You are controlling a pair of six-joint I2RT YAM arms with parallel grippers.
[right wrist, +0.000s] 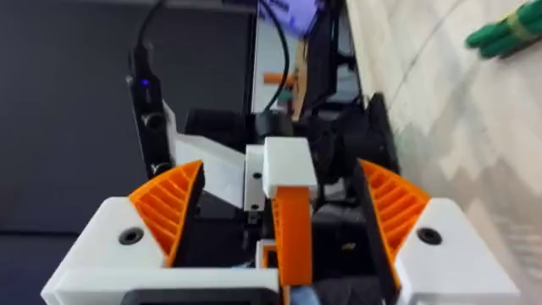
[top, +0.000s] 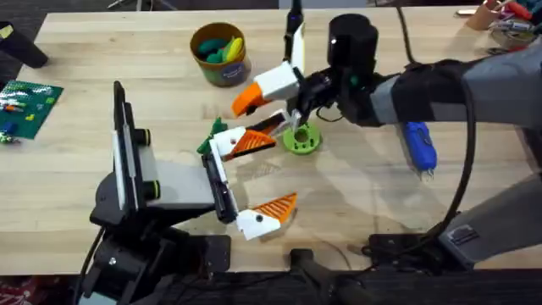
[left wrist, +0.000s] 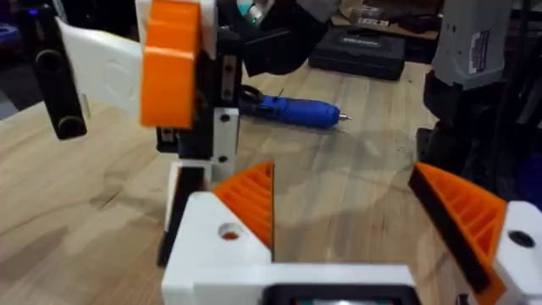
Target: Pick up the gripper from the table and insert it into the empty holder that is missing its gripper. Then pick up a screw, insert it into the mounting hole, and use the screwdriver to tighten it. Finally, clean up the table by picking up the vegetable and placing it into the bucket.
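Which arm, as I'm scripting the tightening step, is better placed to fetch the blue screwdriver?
Right. The screwdriver lies on the right arm's side of the table, beside its forearm, and the right gripper is open. The left gripper sits farther away.

Pale wood table [top: 127, 68], matt, visible grain. Gripper [right wrist: 292, 212]: smooth white plastic base, ribbed orange face. Screwdriver [left wrist: 292, 110]: glossy blue plastic, thin metal tip. Bucket [top: 222, 52]: smooth brown plastic. Holder [top: 222, 191]: matt black bar.
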